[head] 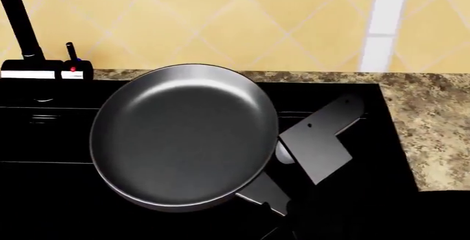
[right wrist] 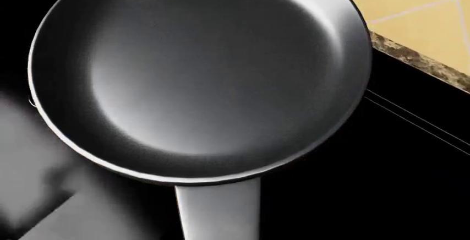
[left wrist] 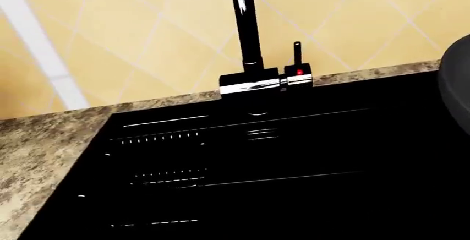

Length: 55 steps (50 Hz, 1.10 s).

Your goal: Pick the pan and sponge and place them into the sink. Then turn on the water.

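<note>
pan [head: 184, 135] above black sink [head: 353, 207]

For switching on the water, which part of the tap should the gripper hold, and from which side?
Grip the thin upright lever above the red dot, beside the faucet pipe. Probably come from the sink side: the wall is close behind, and the pipe crowds one flank.
</note>
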Available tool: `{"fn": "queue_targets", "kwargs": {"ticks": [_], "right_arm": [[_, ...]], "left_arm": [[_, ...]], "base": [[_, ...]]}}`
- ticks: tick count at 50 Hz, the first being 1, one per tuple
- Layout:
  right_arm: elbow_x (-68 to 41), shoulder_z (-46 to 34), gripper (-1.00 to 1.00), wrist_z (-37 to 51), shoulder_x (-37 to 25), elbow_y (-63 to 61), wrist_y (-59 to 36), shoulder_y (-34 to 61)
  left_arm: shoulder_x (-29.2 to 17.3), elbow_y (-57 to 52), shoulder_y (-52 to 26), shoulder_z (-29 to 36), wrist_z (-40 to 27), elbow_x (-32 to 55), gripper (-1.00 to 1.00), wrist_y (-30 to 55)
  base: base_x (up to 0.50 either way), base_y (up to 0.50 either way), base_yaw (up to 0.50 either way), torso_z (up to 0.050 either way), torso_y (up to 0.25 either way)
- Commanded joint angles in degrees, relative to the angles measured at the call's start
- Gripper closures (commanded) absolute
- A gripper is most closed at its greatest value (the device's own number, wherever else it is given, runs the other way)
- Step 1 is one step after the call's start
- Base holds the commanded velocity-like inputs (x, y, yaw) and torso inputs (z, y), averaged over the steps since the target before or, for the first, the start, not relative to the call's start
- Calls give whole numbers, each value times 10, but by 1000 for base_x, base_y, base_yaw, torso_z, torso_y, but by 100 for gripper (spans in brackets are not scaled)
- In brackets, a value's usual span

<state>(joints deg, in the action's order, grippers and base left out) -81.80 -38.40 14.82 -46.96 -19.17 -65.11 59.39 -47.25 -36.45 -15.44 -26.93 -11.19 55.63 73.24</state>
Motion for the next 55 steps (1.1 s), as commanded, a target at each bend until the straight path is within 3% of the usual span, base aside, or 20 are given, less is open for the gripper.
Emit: {"fn": "queue_targets", "kwargs": {"ticks": [1,30,37,39,41,53,55], "right_arm": [[17,28,100,-10,-2,-7,7,9],[0,34,100,5,-14,-12,17,-9],[-25,38,100,18,-16,-8,18,-22],[-40,28,100,18,-19,-12,16,-52],[-42,26,100,14,-20,-18,14,-54],[-24,7,100,8,-5,-8,10,-56],[-15,-1,100,2,1,-5,8,-56]], "left_arm": [[11,6,-12,3,-16,-4,-100,6],[14,10,-11,19,-23,-5,-100,-6],[9,13,-8,14,-19,-2,-100,-8],[-18,26,20,-24,20,-4,-100,-21],[0,16,5,2,-6,-5,-100,-14],[-13,24,32,-26,17,-6,-100,-27],[1,17,19,-4,-3,-8,-100,-23]], "base": [[0,500,0,0,0],[0,492,0,1,2],[0,0,0,0,1],[0,0,0,0,0],[0,0,0,0,5],[0,0,0,1,1],[0,0,0,0,5]]}}
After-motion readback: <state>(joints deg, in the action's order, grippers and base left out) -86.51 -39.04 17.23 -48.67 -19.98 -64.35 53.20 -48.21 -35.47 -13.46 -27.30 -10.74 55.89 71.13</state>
